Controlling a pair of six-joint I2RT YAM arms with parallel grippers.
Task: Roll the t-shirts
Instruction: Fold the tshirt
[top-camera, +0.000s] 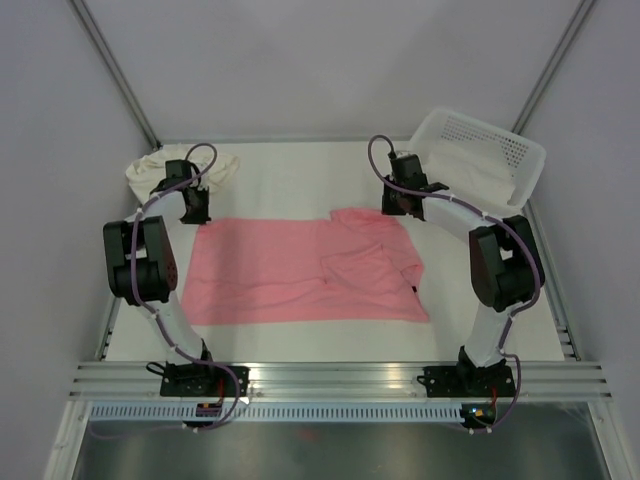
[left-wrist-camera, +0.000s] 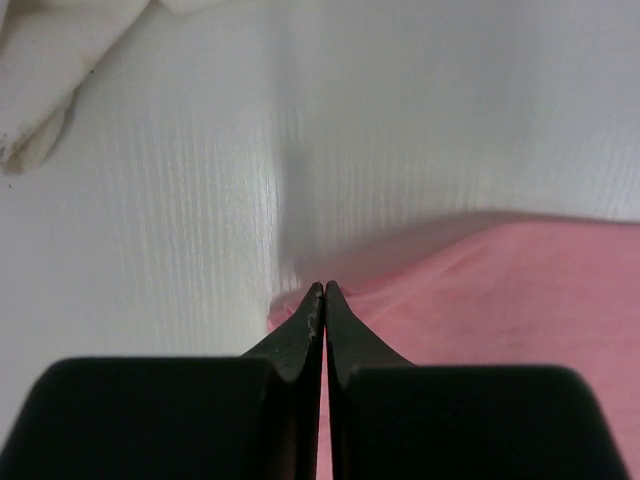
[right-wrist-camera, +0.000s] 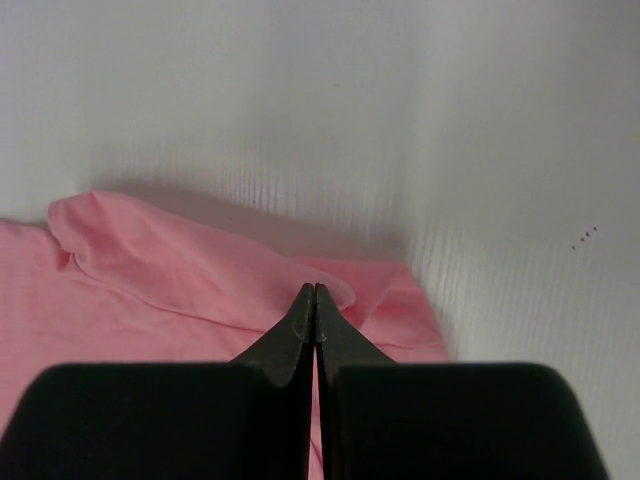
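The salmon-pink t-shirt (top-camera: 300, 275) lies spread across the middle of the table, its right part folded over. My left gripper (top-camera: 197, 213) is at its far left corner, and the left wrist view shows the jaws (left-wrist-camera: 324, 287) shut, pinching the pink edge (left-wrist-camera: 500, 300). My right gripper (top-camera: 395, 207) is at its far right corner, and the right wrist view shows the jaws (right-wrist-camera: 315, 288) shut on a raised pink fold (right-wrist-camera: 150, 280). The cream t-shirt (top-camera: 150, 165) lies bunched at the back left, just behind the left gripper, and also shows in the left wrist view (left-wrist-camera: 50, 60).
A white perforated basket (top-camera: 480, 135) stands tilted at the back right corner with white cloth inside it, close behind the right arm. Grey walls enclose the table on three sides. The arm bases sit on a metal rail at the near edge.
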